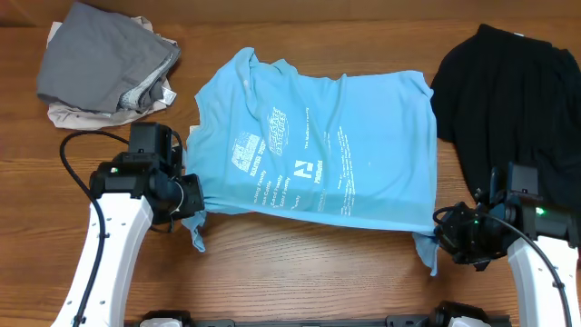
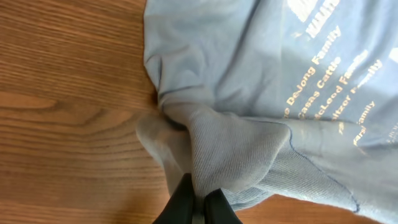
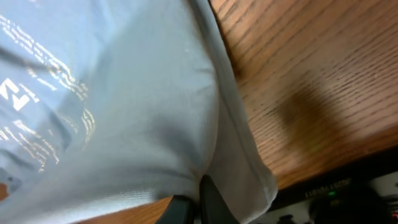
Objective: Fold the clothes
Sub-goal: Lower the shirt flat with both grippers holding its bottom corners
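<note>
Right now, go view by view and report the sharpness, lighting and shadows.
Overhead: sharp and evenly lit, though the black garment shows little detail. Left wrist: wood grain and the blue shirt fairly crisp, lettering softer toward the upper right. Right wrist: shirt close to the lens and blurry; a soft dark shadow falls on the table.

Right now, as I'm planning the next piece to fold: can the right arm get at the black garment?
Probably not yet. The black garment lies close beside it with nothing between, but the right claw is shut on the light-blue T-shirt's corner and must let go first.
</note>
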